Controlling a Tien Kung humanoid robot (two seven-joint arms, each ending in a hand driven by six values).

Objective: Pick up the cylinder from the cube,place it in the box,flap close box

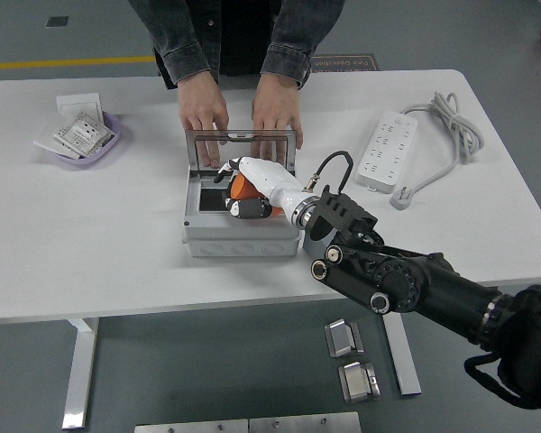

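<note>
Holding the orange cylinder (242,186), the right hand (257,188) has its fingers (239,208) curled around it, the white palm shell covering most of it so only an orange patch shows. Cylinder sits over the open cavity of the grey box (242,236), toward the cavity's right half; cannot tell if it touches the bottom. Box lid (242,137) is a clear flap in a metal frame, standing upright at the far edge of the box. A person at the far side of the desk (99,234) has both hands (239,113) resting on the desk just behind the lid, fingertips visible through the clear panel. Right arm (415,289) is black, comes in from the lower right corner and reaches left over the near edge of the desk to the box. Left arm is out of view. A cube can't be made out; the hand hides the inside of the box around the cylinder. White power strip (387,150) with coiled cable lies on the right side of the desk, well apart from the box. Far left: a purple tray (79,144) holding small white parts. Below the desk's near edge, metal brackets (350,358) lie on the floor.
</note>
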